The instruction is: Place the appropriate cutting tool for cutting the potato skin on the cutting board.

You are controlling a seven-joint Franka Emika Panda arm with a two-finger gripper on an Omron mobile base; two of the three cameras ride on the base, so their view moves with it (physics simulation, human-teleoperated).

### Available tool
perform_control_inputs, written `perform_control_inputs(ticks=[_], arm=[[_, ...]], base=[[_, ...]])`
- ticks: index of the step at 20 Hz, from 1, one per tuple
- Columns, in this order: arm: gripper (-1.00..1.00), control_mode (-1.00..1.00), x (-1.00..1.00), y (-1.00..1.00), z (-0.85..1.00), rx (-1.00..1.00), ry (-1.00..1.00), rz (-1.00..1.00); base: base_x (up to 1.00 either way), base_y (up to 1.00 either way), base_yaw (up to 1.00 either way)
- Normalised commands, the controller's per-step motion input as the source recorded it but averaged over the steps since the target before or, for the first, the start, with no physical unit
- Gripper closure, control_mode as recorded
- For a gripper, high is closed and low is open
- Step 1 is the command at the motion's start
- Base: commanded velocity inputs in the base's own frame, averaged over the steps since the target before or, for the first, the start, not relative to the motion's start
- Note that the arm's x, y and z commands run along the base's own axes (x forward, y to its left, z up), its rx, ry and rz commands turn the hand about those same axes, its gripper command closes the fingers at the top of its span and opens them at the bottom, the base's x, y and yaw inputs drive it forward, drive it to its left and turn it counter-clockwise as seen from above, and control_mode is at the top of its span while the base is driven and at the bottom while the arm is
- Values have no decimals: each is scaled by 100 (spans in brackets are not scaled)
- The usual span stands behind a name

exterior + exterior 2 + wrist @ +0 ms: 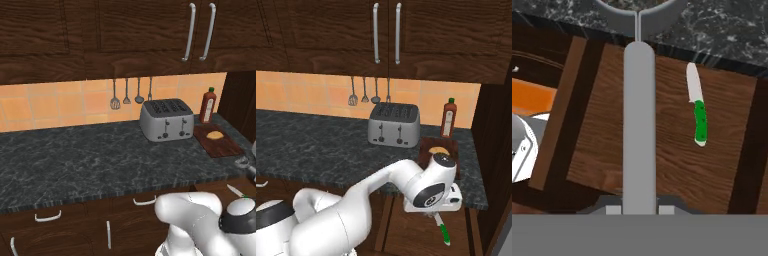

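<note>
In the hand view my gripper [639,209] is shut on the cutting tool [639,125], a silver-grey peeler. Its handle runs up the middle of that view and its forked head reaches the top edge. The hand hangs at the counter's front edge, above an open wooden drawer. The cutting board [218,141] lies right of the toaster, with the potato [215,135] on it. From the right, my arm's wrist [431,187] hides part of the cutting board [451,147] and of the potato [439,150].
A green-handled knife [700,120] with a white blade is below the counter edge, inside the open drawer; the knife [443,232] [235,191] also appears in both base views. A toaster [166,120] and a red bottle [208,105] stand near the board. Utensils [126,94] hang on the wall.
</note>
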Motion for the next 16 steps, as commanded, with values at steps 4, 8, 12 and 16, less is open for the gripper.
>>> perform_control_inputs(ticks=[4,8,12,16], arm=[[100,-100,100,-42,11,12,1,0],[100,-100,92,-13,14,14,5,0],[100,-100,83,0,19,7,11,0],[100,-100,97,0,-1,0,6,0]], base=[[0,0,0],[0,0,0],[0,0,0],[0,0,0]])
